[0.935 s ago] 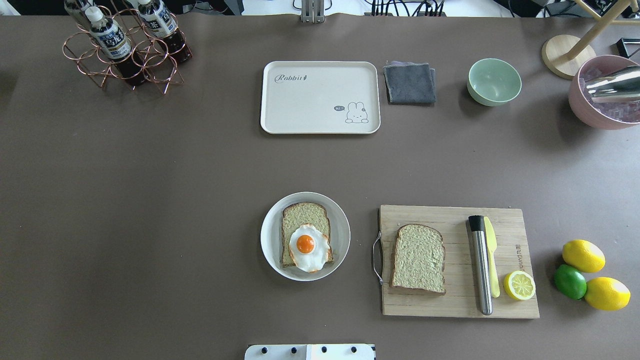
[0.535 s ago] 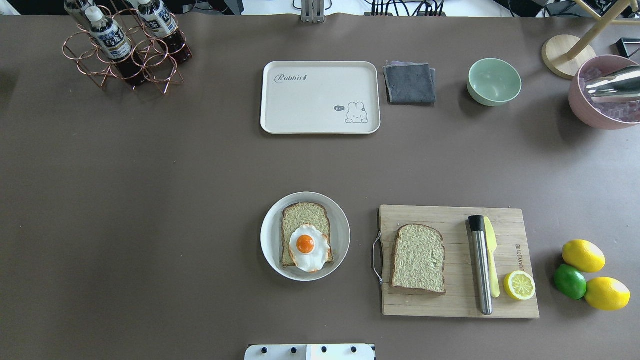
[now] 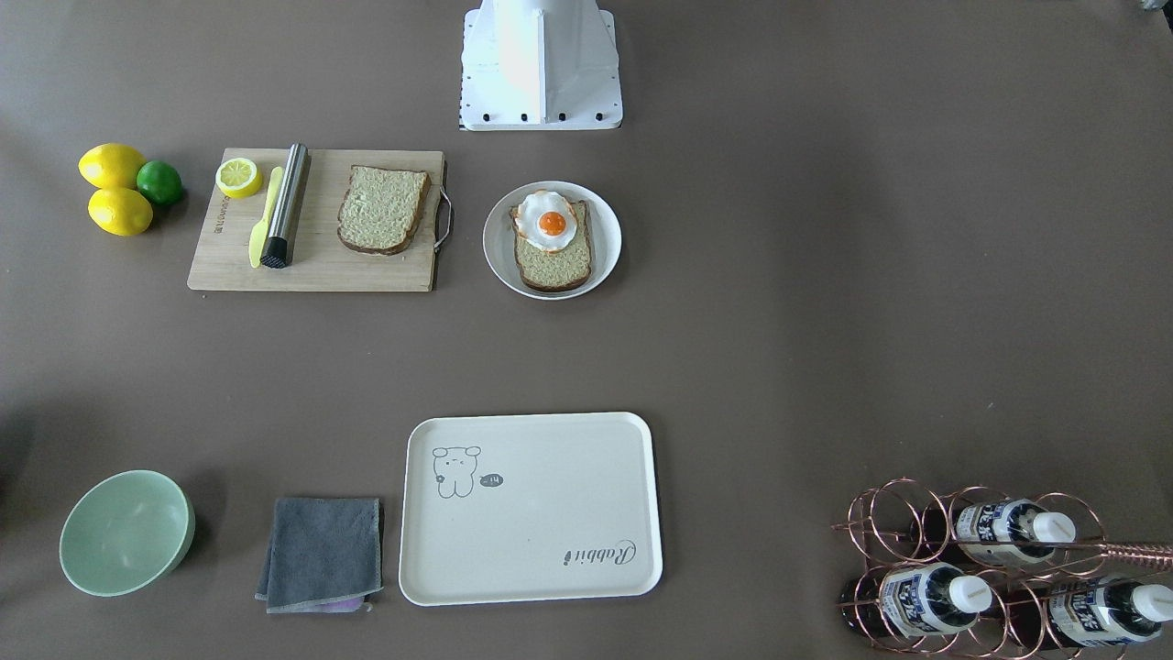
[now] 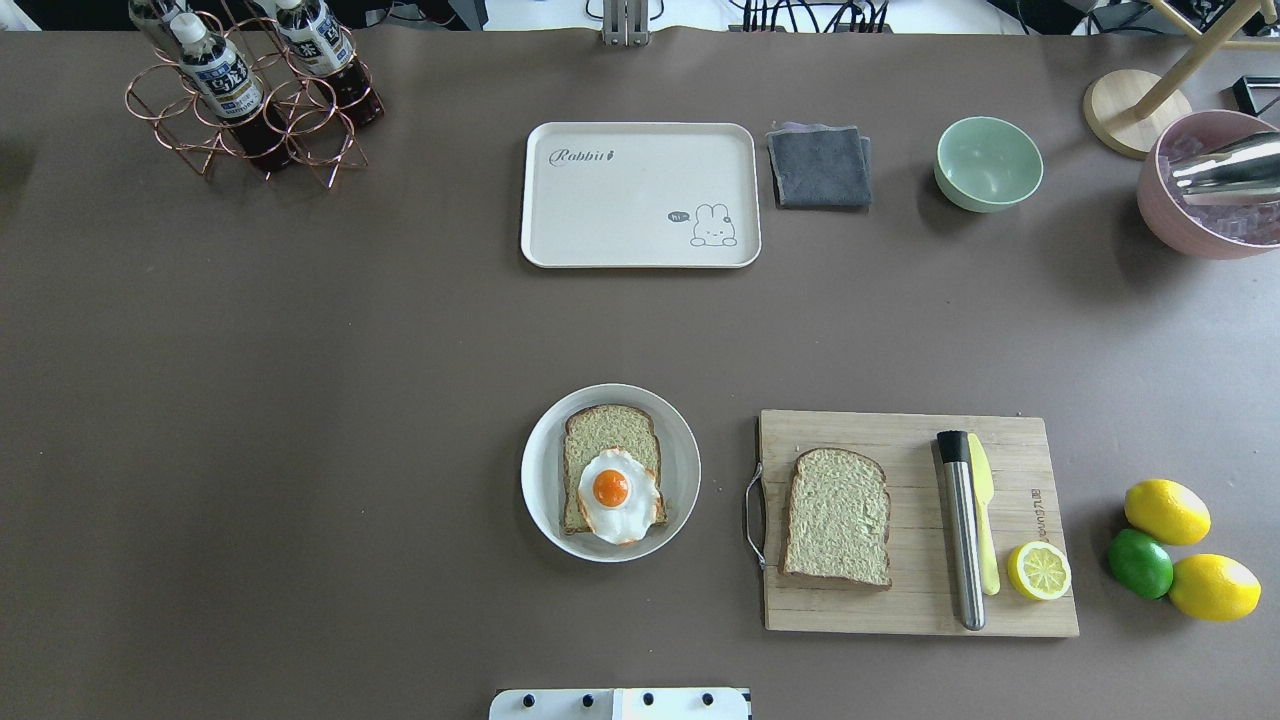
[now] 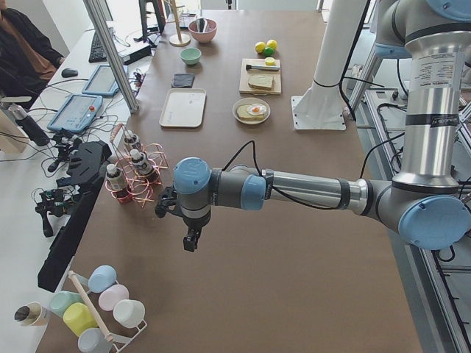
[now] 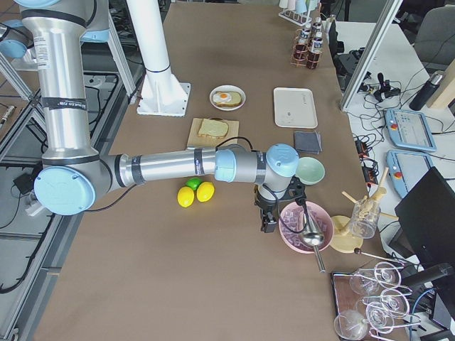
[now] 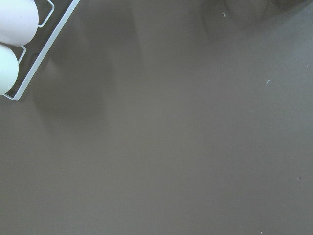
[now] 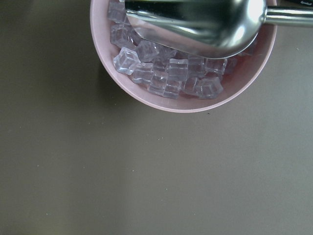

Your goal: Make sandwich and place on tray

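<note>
Egg-topped slice point(image 4: 605, 430) is shown on plate point(image 4: 535, 470), second slice point(image 4: 836, 516) on cutting board point(image 4: 900, 610), tray point(image 4: 640, 195) near far edge of table point(image 4: 300, 400); left gripper point(image 5: 190, 243) and right gripper point(image 6: 269, 226) (side views only) cannot be judged spread or closed.

Your colours across the dull brown counter point(image 4: 300, 400)

At upper centre you see a cream tray point(image 4: 620, 200) with a grey rabbit drawing, a dark grey cloth point(image 4: 820, 165) and a mint-green bowl point(image 4: 988, 165). Lower down are greenish-tan, brown-crusted bread point(image 4: 610, 428), a white egg point(image 4: 625, 518) with an orange yolk, a white plate point(image 4: 540, 500), a pale wooden board point(image 4: 900, 600), yellow lemons point(image 4: 1167, 511) and a green lime point(image 4: 1140, 563).
</note>
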